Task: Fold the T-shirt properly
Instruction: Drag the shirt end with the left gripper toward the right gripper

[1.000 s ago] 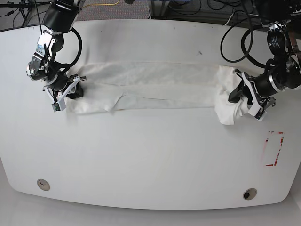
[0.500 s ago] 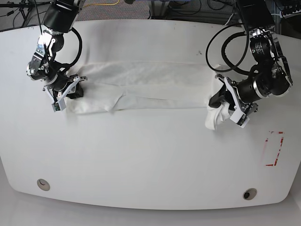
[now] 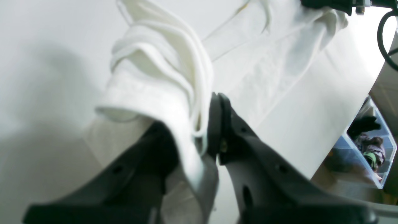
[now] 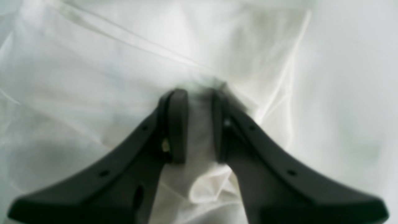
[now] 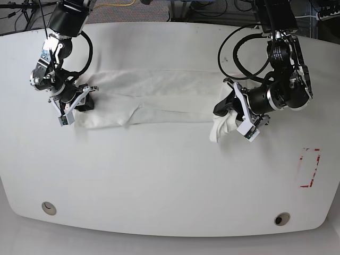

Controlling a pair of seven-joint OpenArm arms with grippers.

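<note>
Overhead, white T-shirt (image 5: 159, 98) stretched long across the table (image 5: 159, 180), left gripper (image 5: 229, 114) held high, pinching its lifted bunched end, right gripper (image 5: 77, 103) clamping the opposite end flat

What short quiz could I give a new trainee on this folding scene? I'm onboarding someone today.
1. True or false: the left gripper is shut on the T-shirt.
2. Which end of the shirt is raised off the table in the base view? A: left end. B: right end.
3. What does the right gripper pinch?

Key: 1 true. 2 B. 3 the T-shirt's other end, low on the table.
</note>
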